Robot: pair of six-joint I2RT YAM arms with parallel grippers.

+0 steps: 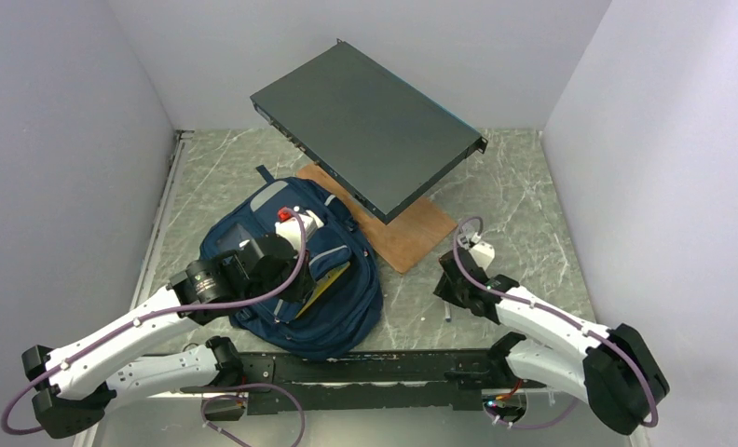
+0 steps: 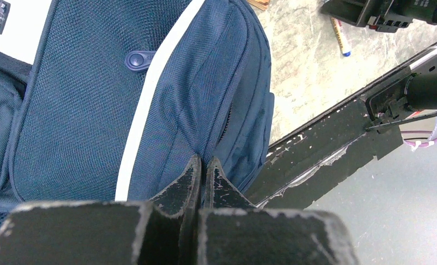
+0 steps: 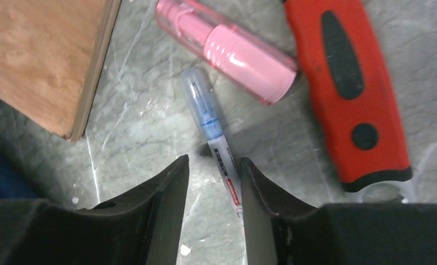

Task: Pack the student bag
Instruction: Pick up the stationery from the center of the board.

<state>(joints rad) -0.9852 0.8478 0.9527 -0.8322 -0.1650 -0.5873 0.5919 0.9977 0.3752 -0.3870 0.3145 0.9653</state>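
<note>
The student bag (image 1: 337, 312), navy with light grey stripes (image 2: 150, 105), lies at the front left of the table. My left gripper (image 2: 203, 163) is over it, shut, and a fold of its fabric by the zip runs into the fingertips. My right gripper (image 3: 213, 160) is down on the table to the bag's right (image 1: 451, 284). It is open and straddles a white pen with a clear blue cap (image 3: 213, 130). The pen lies flat on the table against the right-hand finger (image 3: 255, 187), with a gap to the left-hand one. The pen's end (image 1: 447, 314) shows beside that gripper.
A pink tube (image 3: 227, 49) and a red-handled tool (image 3: 343, 94) lie just beyond the pen. A wooden board (image 1: 407, 233) carries a flat black device (image 1: 370, 126) at the back. A black rail (image 2: 337, 143) runs along the near table edge.
</note>
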